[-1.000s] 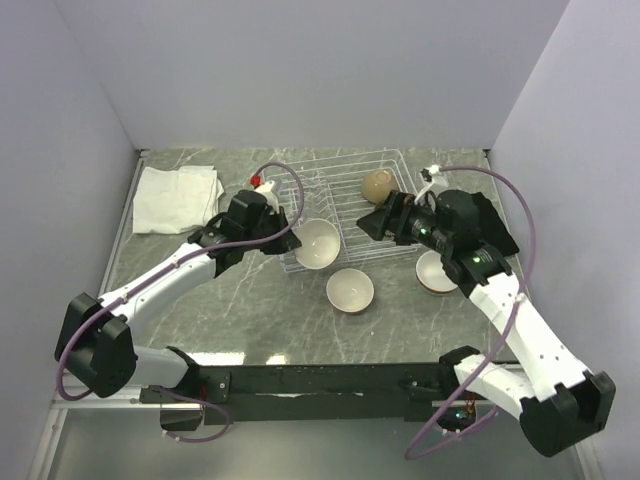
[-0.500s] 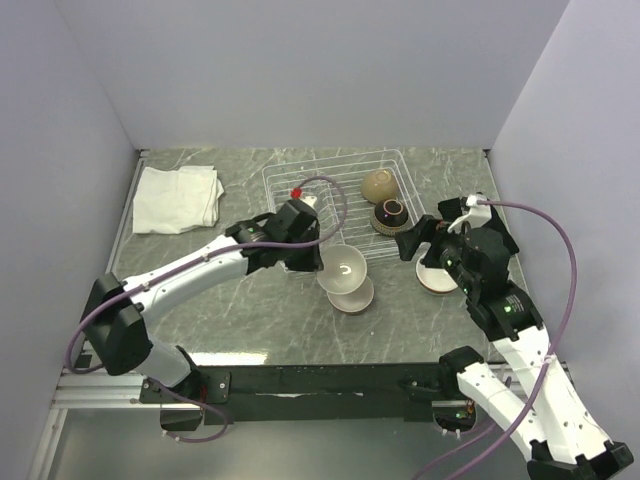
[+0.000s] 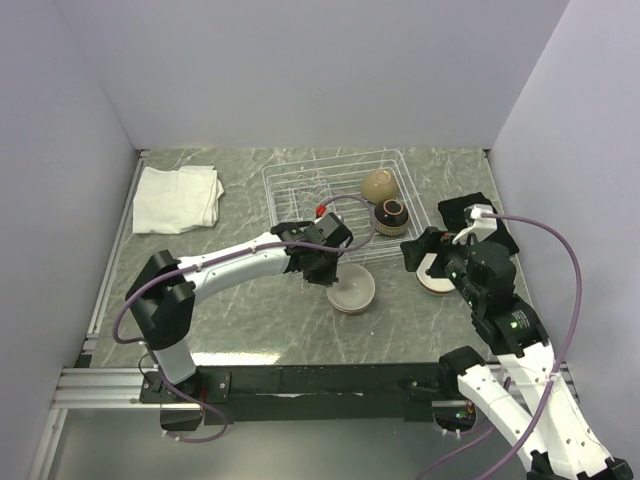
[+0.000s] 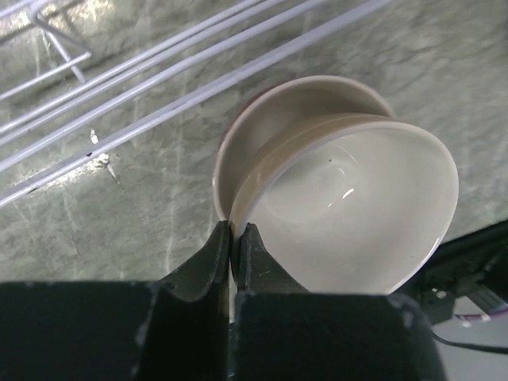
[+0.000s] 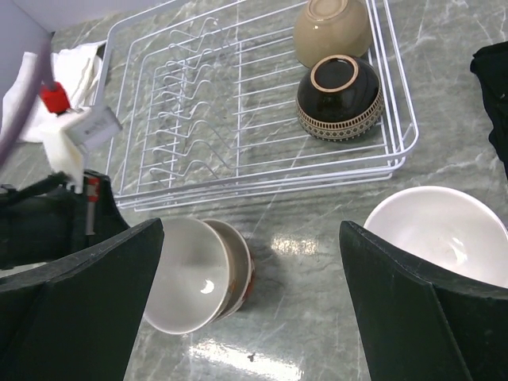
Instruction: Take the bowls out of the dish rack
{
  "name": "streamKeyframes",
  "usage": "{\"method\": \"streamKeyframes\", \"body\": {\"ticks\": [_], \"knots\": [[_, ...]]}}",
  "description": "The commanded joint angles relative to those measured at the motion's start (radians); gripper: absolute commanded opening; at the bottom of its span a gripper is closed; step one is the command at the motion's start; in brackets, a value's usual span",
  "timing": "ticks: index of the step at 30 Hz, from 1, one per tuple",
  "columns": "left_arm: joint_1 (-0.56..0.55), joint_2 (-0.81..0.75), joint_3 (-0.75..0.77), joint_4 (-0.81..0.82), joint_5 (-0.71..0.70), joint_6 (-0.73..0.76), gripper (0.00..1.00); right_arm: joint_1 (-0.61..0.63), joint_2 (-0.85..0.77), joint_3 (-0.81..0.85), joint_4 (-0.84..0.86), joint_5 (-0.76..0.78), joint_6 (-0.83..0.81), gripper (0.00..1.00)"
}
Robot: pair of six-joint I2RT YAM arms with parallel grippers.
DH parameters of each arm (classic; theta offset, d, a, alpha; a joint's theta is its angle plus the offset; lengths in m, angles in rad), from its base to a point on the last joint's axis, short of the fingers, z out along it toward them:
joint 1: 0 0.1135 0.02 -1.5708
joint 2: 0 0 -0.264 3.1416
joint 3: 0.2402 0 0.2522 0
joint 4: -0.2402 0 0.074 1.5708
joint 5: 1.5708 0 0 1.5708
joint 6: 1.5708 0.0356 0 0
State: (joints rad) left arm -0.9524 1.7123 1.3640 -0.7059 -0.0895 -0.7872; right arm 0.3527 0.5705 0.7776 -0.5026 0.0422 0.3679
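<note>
Bowls, small, round, ceramic: four out on the counter, two not yet unloaded.

- Item 1: cream-white-inside bowl (image 4: pixel 349 214), pinched at its near rim by the left gripper (image 4: pixel 236 234), jaws together on the wall. It sits tilted in item 2, just in front of the rack.
- Item 2: bowl with a dark reddish outside (image 5: pixel 244 279), upright on the grey-green marbled counter (image 3: pixel 250 320).
- Item 3: white-inside bowl (image 5: pixel 436 234), upright on the counter right of the rack; in the top view it appears nested on another bowl.
- Items 4 and 5: tan bowl (image 5: pixel 332 28) and black-brown bowl with a patterned band (image 5: pixel 340 95), both upturned, side by side at the right end of the white wire dish rack (image 5: pixel 206 111).
- Right gripper (image 5: pixel 252 225): fingers wide apart, holding nothing, hovering between items 2 and 3.
- Folded white cloth (image 3: pixel 178 198): on the counter left of the rack.

Handling note, step in hand (nesting item 1): level the bowl so it settles concentric, part the jaws only once it rests, then lift straight up so the inner finger does not drag the rim or tip the pair.

Markings: no brand, label or writing legible on any bowl or the rack.
</note>
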Motion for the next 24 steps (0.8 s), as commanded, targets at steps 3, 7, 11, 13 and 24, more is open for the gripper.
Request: {"method": "streamKeyframes", "body": {"ticks": [3,7,11,13,24], "knots": [[-0.011,0.006,0.043,0.028,-0.033,-0.04,0.01,-0.004,-0.008,-0.017,0.029,0.005,-0.018,1.0],[-0.014,0.02,0.034,0.043,-0.018,-0.027,0.14,-0.003,0.0,-0.017,0.033,-0.002,-0.018,1.0],[-0.02,0.007,0.024,0.071,-0.023,-0.026,0.27,-0.004,0.018,-0.015,0.038,-0.014,-0.021,1.0],[-0.022,-0.016,0.014,0.091,-0.029,-0.026,0.42,-0.004,0.035,-0.014,0.048,-0.039,-0.026,1.0],[-0.02,-0.274,-0.085,0.207,-0.127,-0.032,0.88,-0.006,0.196,0.107,0.035,-0.064,-0.038,1.0]]}}
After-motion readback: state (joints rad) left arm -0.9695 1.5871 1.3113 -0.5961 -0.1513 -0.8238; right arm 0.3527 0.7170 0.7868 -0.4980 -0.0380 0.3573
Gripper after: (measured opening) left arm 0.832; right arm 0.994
